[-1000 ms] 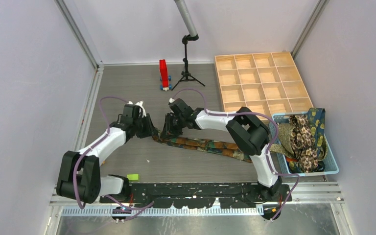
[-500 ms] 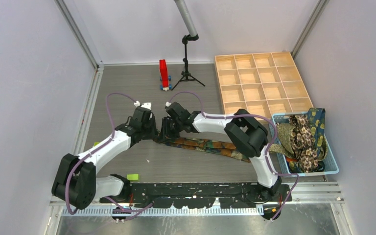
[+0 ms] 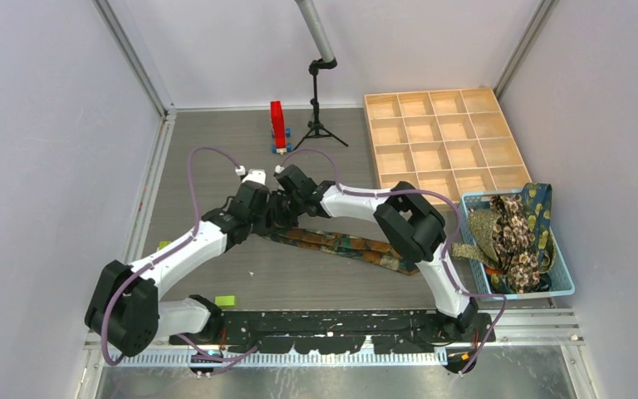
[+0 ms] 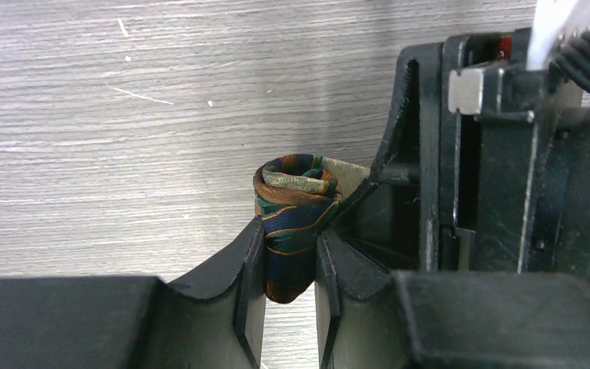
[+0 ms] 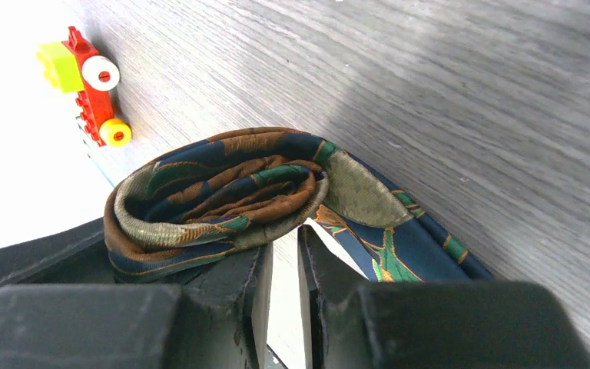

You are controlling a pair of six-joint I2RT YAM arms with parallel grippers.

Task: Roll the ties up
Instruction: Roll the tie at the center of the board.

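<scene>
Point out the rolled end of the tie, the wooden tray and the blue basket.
rolled end of the tie (image 4: 288,231), left wrist view, on the coil's outer wrap.
wooden tray (image 3: 432,93), top external view, on its far rim.
blue basket (image 3: 540,293), top external view, on its near rim.

I'm working in a robotics lab cell: white panel walls (image 3: 41,125), alu frame (image 3: 133,58), cam tripod (image 3: 316,129), grey bench (image 3: 208,145).

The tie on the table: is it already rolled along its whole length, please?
No, most of the tie lies flat beyond the rolled end.
</scene>
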